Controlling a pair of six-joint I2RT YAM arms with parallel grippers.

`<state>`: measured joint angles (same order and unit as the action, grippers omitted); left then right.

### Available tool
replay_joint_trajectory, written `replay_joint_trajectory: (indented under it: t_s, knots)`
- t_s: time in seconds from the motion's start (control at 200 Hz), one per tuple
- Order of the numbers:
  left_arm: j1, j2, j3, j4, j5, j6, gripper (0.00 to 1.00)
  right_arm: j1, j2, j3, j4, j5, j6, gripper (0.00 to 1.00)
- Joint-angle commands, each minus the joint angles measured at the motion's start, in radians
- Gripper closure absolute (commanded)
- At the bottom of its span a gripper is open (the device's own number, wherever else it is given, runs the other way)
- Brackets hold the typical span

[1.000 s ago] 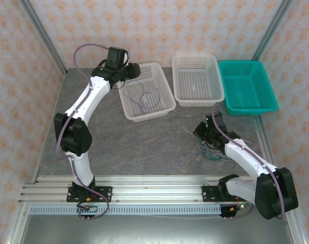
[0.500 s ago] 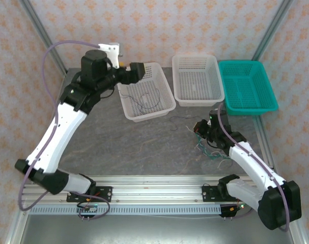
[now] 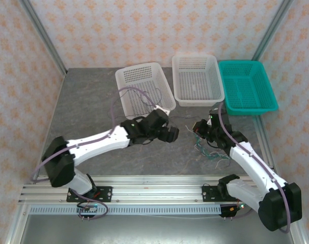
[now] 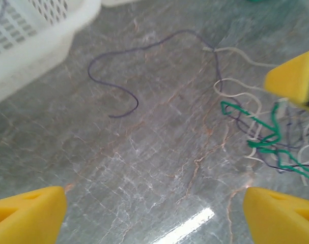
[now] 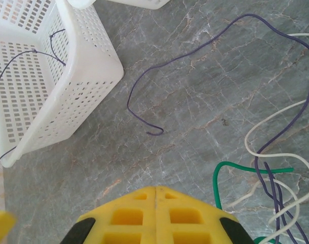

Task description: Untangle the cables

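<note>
Left gripper [image 4: 154,213]: jaws wide, nothing between them, well above bare tabletop [image 3: 93,112] mid-table. Right gripper [image 5: 155,211]: fingers pressed flat together, can't see anything pinched. Cables: purple cable [image 5: 195,51] has its free end curled out loose on the tabletop, pointing toward the white basket [image 5: 90,61]. The rest of it is knotted up with the white cable [image 5: 247,138] and green cable [image 5: 256,166] beside the right gripper. Another thin dark cable [image 5: 22,55] lies inside that basket.
</note>
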<state>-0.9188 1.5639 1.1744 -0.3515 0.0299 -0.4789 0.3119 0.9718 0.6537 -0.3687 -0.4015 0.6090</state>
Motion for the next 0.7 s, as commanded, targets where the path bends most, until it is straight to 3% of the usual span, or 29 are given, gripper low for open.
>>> replay_joint_trajectory:
  t_s: [0.0, 0.25, 0.395, 0.55, 0.696]
  knots:
    - [-0.004, 0.061, 0.001, 0.13, -0.107, -0.087, 0.1, 0.005, -0.052, -0.032, -0.04, 0.009, 0.005, 1.0]
    - [-0.003, 0.26, 0.087, 0.177, -0.185, -0.097, 0.1, 0.006, -0.118, -0.057, -0.073, 0.045, 0.025, 1.0]
    - [-0.004, 0.398, 0.202, 0.139, -0.204, -0.08, 0.1, 0.005, -0.12, -0.057, -0.076, 0.038, 0.033, 1.0]
    - [-0.003, 0.495, 0.309, 0.074, -0.321, -0.101, 0.09, 0.006, -0.129, -0.058, -0.08, 0.04, 0.038, 1.0]
    - [-0.002, 0.591, 0.399, 0.03, -0.325, -0.119, 0.14, 0.005, -0.137, -0.055, -0.085, 0.042, 0.04, 1.0]
